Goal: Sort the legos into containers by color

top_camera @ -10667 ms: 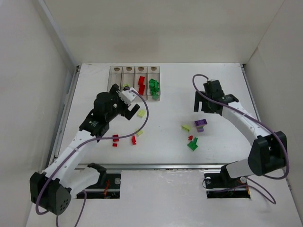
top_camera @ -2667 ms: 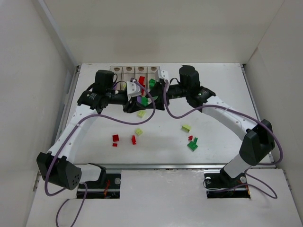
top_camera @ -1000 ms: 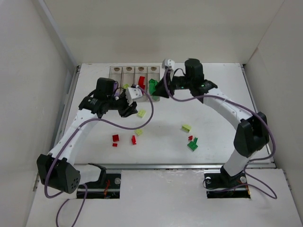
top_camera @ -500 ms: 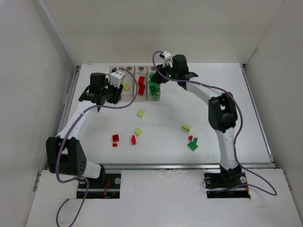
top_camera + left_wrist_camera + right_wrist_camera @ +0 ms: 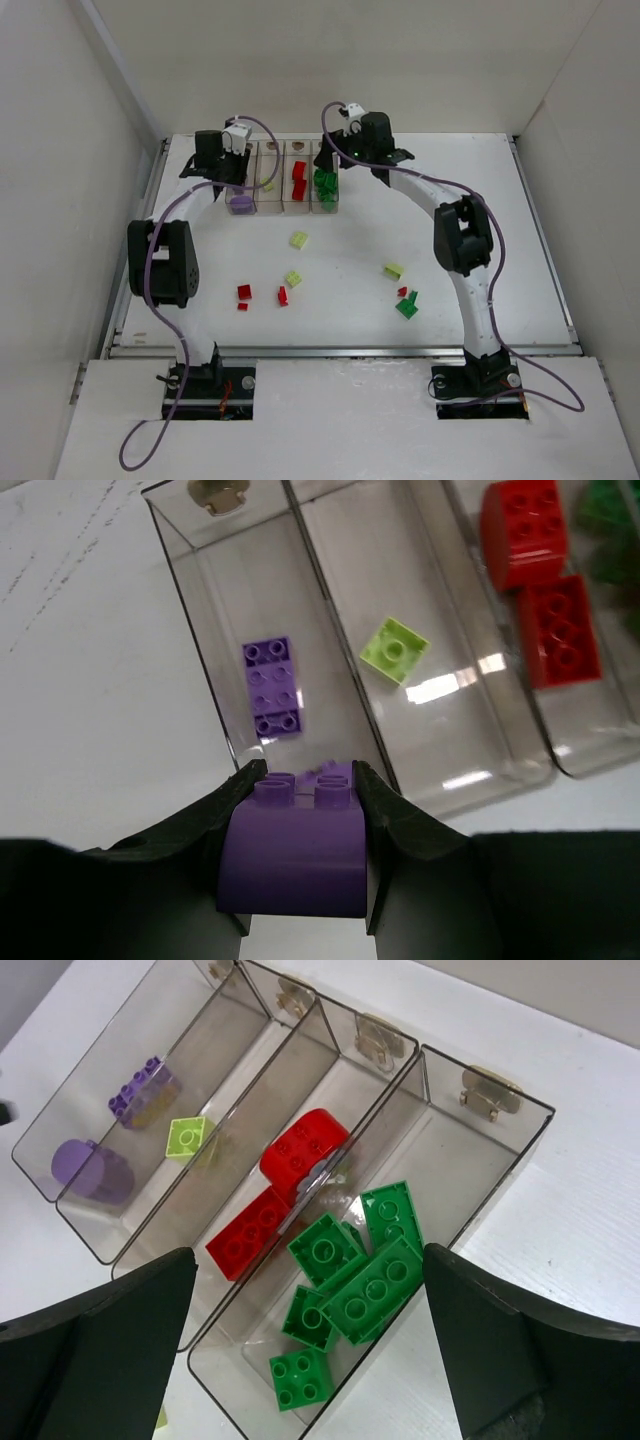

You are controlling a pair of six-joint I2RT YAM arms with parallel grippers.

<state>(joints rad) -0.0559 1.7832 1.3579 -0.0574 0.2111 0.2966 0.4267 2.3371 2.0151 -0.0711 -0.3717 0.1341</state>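
Observation:
The containers [image 5: 285, 178] are clear bins in a row at the table's back. My left gripper [image 5: 305, 775] is shut on a rounded purple lego [image 5: 240, 203], held over the near end of the leftmost bin [image 5: 200, 630]. A flat purple lego [image 5: 270, 685] lies inside that bin. A yellow-green one [image 5: 394, 650] is in the second bin and two red ones [image 5: 290, 1185] are in the third. My right gripper [image 5: 308, 1260] hangs open and empty above several green legos [image 5: 350, 1280] in the fourth bin. Loose legos lie mid-table: yellow-green [image 5: 299, 239], red [image 5: 244, 292], green [image 5: 407, 307].
White walls [image 5: 110, 150] close in the table on the left, back and right. A metal rail [image 5: 340, 350] runs along the near edge in front of both arm bases. More small loose legos sit near the middle right [image 5: 394, 270].
My left arm has swung back and left, carrying the purple lego to the leftmost bin. My right arm has moved left over the green bin, and its jaws now stand open.

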